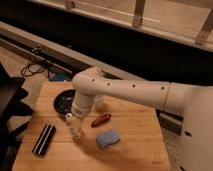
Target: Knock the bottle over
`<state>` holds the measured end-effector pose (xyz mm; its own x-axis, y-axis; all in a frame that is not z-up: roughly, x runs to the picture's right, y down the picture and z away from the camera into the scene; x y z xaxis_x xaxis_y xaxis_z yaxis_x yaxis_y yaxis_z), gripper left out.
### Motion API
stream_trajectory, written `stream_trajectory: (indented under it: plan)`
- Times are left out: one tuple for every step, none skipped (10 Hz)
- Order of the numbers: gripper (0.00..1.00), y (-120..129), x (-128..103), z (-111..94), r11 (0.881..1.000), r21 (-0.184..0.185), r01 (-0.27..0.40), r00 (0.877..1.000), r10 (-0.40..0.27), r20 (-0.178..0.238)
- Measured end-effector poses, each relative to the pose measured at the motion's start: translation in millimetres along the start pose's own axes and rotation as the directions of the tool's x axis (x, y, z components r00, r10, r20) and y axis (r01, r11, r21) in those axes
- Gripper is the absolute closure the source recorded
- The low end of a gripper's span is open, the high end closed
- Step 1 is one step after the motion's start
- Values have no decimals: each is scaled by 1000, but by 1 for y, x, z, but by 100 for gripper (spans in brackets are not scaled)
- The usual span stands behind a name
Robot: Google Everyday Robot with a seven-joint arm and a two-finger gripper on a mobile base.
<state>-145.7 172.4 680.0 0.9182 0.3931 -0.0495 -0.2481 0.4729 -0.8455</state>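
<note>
1. I'm looking at a pale wooden table (135, 150) standing before a dark wall with a railing above it; cables trail across the floor at the left.
2. On the table I see a small clear plastic bottle (75, 126) standing upright, a round black dish (63, 101) behind it, a flat black rectangular block (44, 138) to its left, a slim red chilli-shaped object (101, 120) to its right, and a blue sponge (108, 138) near the front.
3. My white arm (130, 91) reaches in from the right and bends down; the gripper (78, 112) sits just to the right of the bottle's upper part, touching it or very nearly so.
4. I cannot tell whether the gripper is parted or closed from here.
5. I judge the step in hand to be the final approach: the bottle is upright, so nothing is knocked yet.
6. The next move calls for a sideways push high on the bottle, preferably toward the bare front boards, away from the dish and the red object.
</note>
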Motion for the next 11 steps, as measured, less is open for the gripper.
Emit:
stream_trajectory:
  plan:
    - [95,4,-17,7,999,-26,27,1000,-27,11]
    - [95,6,-30,12,998,-39,52,998,-51,27]
    - [95,7,-40,14,997,-42,72,997,-71,40]
    - [95,7,-50,15,995,-40,93,994,-91,57]
    - [95,3,-62,14,993,-33,111,991,-108,82]
    - [95,0,-74,13,991,-25,128,987,-125,101]
    - [95,-2,-87,10,989,-10,146,983,-144,116]
    - [94,-2,-98,4,987,21,160,980,-161,118]
    - [86,-2,-103,-4,985,78,153,982,-160,103]
    - [83,-2,-101,-9,984,103,147,982,-157,102]
    - [84,-2,-97,-11,984,100,146,981,-157,110]
